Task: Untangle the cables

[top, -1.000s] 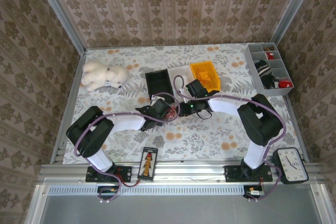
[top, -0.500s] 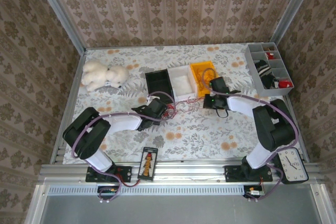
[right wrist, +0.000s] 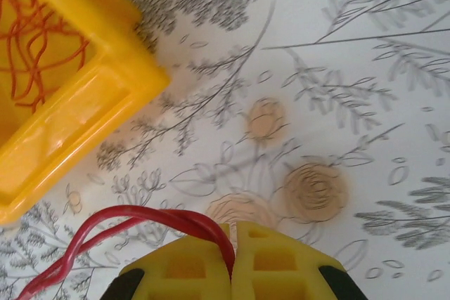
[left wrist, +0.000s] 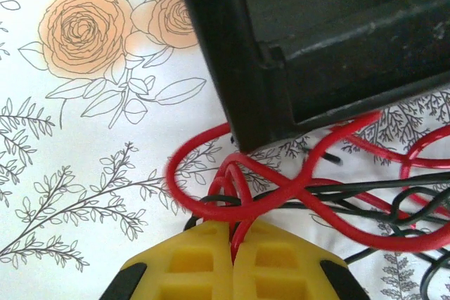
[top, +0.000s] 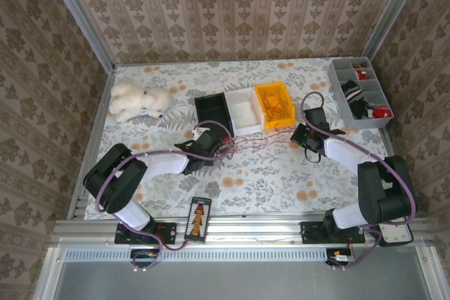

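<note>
- Cables (left wrist: 292, 189): the left gripper (left wrist: 233, 235) has its jaws pressed together on a red loop. The knot of red and dark strands lies just right of them, against the black bin (left wrist: 316, 47).
- The right gripper (right wrist: 233, 238) pinches two red strands (right wrist: 133, 217), near the yellow bin (right wrist: 77, 103).
- Between the grippers the cables (top: 257, 141) run left to right across the table (top: 267, 173). The tangle is at the left end, so the left arm is nearer.
</note>
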{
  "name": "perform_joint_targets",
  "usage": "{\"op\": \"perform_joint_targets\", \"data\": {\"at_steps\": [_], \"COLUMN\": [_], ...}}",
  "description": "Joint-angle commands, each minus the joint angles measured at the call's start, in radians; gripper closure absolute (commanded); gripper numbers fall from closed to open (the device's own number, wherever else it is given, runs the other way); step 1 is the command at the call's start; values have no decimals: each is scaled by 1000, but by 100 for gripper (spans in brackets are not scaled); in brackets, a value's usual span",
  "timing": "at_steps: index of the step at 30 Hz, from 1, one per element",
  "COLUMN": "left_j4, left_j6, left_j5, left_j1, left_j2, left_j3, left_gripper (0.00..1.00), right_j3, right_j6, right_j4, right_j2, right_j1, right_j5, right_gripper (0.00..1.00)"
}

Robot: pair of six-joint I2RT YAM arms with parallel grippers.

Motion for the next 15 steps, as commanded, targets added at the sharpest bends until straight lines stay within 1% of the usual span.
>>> {"op": "perform_joint_targets", "data": {"at_steps": [1, 3, 4, 5, 8, 9, 11, 15], "left_j4": [-147, -149, -150, -145, -115, -105, -89, -82], "left_j6": [-55, -49, -43, -35, 2, 17, 37, 62], "left_j5": [-85, -84, -83, -81, -69, -62, -51, -42], "left_j1": [32, 32, 30, 27, 11, 6, -4, -18], "left_j2": [-4, 4, 8, 9, 6, 6, 9, 22], "left_j3": [-35, -28, -24, -22, -20, -18, -14, 1], "left_gripper": [100, 100, 100, 100, 100, 100, 100, 100], "right_j3": [-19, -24, -26, -28, -41, -44, -44, -38], "right_j6": [47, 46, 49, 52, 57, 54, 47, 1], "right_j4": [-32, -6, 3, 15, 63, 75, 75, 71], "right_j2": [-4, 10, 18, 24, 34, 31, 25, 17], "right_j1": [-41, -41, -41, -40, -36, -33, -27, -19], "right_j5": [90, 52, 34, 10, -42, -50, -49, -50], "right_gripper": [100, 99, 96, 90, 63, 58, 53, 52]}}
